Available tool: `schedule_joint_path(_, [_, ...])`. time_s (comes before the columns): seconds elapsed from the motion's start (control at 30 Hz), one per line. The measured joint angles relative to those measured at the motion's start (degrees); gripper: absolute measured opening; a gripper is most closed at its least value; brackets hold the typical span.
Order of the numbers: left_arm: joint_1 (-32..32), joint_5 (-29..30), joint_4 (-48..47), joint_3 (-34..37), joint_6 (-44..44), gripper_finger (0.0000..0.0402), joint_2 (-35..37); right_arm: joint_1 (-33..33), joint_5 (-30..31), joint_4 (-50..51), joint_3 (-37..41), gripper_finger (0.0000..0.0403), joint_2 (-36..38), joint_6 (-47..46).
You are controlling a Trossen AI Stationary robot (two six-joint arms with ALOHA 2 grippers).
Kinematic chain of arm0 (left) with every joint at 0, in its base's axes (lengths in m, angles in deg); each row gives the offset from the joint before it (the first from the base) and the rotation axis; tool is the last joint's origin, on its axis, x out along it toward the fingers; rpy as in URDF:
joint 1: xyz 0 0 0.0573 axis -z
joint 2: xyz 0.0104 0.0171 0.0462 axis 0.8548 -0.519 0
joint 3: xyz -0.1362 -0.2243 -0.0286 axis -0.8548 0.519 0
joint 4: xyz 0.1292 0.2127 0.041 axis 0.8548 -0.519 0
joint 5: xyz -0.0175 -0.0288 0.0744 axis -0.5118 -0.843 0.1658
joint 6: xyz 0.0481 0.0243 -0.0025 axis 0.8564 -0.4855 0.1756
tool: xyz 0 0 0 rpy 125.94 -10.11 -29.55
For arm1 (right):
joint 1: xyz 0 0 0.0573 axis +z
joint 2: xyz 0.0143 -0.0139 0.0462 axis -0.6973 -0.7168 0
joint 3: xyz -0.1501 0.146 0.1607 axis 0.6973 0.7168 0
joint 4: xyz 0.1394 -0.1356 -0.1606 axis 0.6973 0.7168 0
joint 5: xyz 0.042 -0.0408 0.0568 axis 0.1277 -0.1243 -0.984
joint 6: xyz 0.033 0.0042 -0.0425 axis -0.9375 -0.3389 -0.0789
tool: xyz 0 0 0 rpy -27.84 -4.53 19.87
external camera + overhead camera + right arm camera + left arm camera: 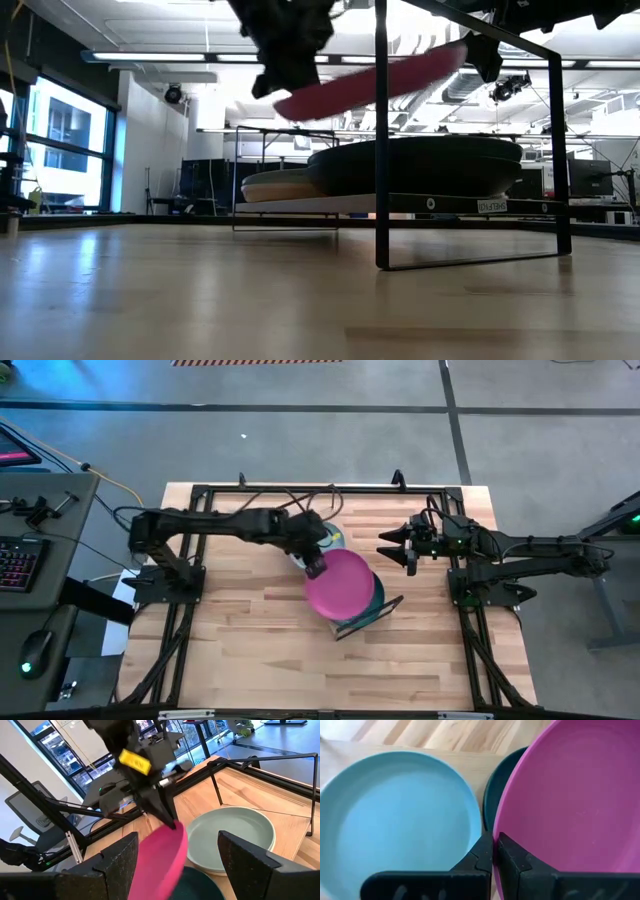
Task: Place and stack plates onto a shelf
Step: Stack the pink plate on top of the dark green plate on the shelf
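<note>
Magenta pink plate held by its rim in the left tool, fingers pinched on the edge, plate in the air and tilted over the shelf, seen clearly in the low view. Directly under it sits the teal plate on the shelf end nearer the worktop's middle; in the high view only a dark sliver of it shows past the pink rim. Beside the teal plate, on the shelf's other end, is the sage plate, stacked on a cream plate whose edge shows beneath it in the low view; the left wrist view shows the sage plate as pale blue-green, just beside the teal one, rims near but whether touching I cannot tell. Low view shows a thick dark plate stack on the shelf under the pink plate; how many plates are in it I cannot tell. Shelf stands on thin black frame legs on the wooden worktop, angled across its middle. Right tool hangs above the worktop to the shelf's right, well apart from the plates, fingers spread wide and holding nothing. Left of the worktop a keyboard and mouse sit on a side desk.
</note>
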Motion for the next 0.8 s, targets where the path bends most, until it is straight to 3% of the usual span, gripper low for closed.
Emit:
schedule_joint_path(0.23, [0.4,-1.7,1.5,-0.6,-0.1,0.0,-4.4,0.0,0.0,0.0,0.0,0.0254,0.0,0.0])
schedule_joint_path(0.47, [1.2,-3.4,9.5,-0.7,-1.0,0.0,-6.3,0.0,0.6,0.0,0.0,0.0254,0.0,0.0])
schedule_joint_path(0.8, [1.4,-2.3,10.2,-0.7,-1.0,0.0013,-7.7,0.0,0.7,0.0,0.0,0.0254,0.0,0.0])
